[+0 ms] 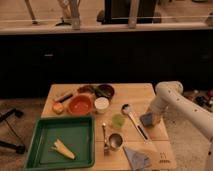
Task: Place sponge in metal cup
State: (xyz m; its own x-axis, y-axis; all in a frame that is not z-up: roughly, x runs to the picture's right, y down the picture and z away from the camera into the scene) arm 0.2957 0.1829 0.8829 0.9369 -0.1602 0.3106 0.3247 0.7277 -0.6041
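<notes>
The metal cup [115,141] stands upright near the front edge of the wooden table [135,95], right of the green tray. My gripper [148,119] hangs low over the table's right side, at the end of the white arm [172,97], to the right of and behind the cup. A small bluish-grey block, probably the sponge [146,120], sits at the gripper's tip. I cannot tell whether it is held or resting on the table.
A green tray [42,132] holding a yellow item [63,149] fills the front left. An orange bowl [80,105], white cup [101,104], dark bowls [105,91], green cup [118,121], a long spoon [131,117] and a blue cloth [136,157] lie around the metal cup.
</notes>
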